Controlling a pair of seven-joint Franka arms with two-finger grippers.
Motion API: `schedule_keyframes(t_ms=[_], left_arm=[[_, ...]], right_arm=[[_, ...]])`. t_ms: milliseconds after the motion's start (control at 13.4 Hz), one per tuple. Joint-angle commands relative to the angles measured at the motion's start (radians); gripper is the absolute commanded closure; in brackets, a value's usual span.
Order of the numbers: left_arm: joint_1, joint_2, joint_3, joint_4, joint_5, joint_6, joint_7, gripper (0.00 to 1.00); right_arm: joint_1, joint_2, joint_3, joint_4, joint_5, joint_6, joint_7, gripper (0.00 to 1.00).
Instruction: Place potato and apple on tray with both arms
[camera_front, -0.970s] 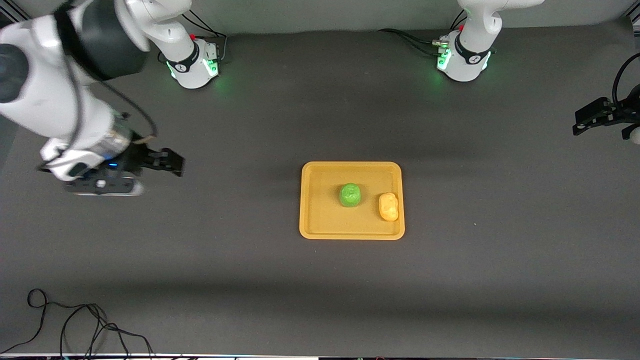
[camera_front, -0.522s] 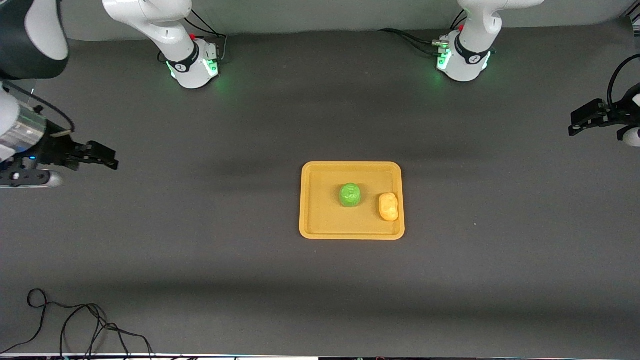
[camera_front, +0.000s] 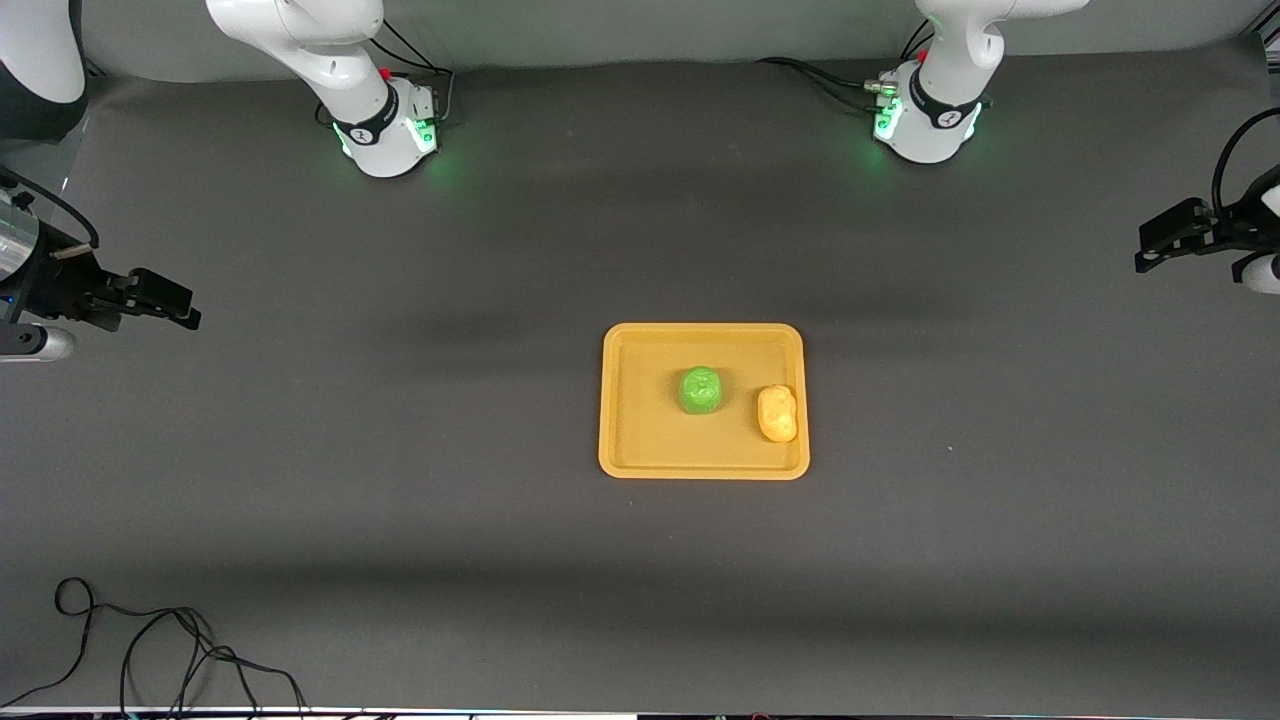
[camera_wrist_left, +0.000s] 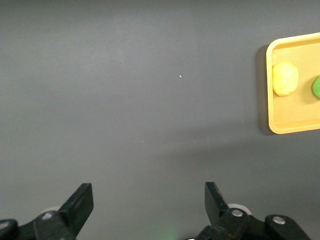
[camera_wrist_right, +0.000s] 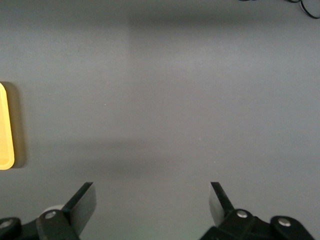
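Observation:
The yellow-orange tray (camera_front: 640, 450) lies mid-table. The green apple (camera_front: 700, 390) sits near its middle. The yellow-orange potato (camera_front: 777, 413) lies beside it, by the rim toward the left arm's end. In the left wrist view the tray (camera_wrist_left: 282, 117), potato (camera_wrist_left: 285, 78) and apple (camera_wrist_left: 316, 86) show at the edge. The right wrist view shows only the tray's rim (camera_wrist_right: 6, 127). My left gripper (camera_front: 1160, 240), (camera_wrist_left: 148, 200) is open and empty over bare table at the left arm's end. My right gripper (camera_front: 160, 298), (camera_wrist_right: 151, 201) is open and empty over bare table at the right arm's end.
Both green-lit bases (camera_front: 385, 125) (camera_front: 925, 120) stand along the table's edge farthest from the front camera. A loose black cable (camera_front: 150, 650) lies at the nearest edge, toward the right arm's end. Dark mat surrounds the tray.
My right gripper has pulled away from the tray toward the right arm's end of the table. My left gripper has barely shifted. The apple, potato and tray have not moved.

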Motion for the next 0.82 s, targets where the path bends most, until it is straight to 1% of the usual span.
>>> schedule_keyframes(t_ms=[0,224,746], left_arm=[[-0.006,-0.008,0.003,0.0,0.001,0.009,0.005,0.0],[-0.005,-0.006,0.003,-0.002,0.001,0.011,0.006,0.0],[-0.008,0.007,0.002,-0.003,0.003,0.034,0.006,0.0]], right_arm=[[0.002,-0.003,-0.001,0.011,0.001,-0.029,-0.004,0.0],[0.002,-0.005,0.003,0.018,-0.012,-0.032,-0.002,0.0],[0.002,-0.005,-0.002,0.026,-0.012,-0.038,-0.004,0.0]])
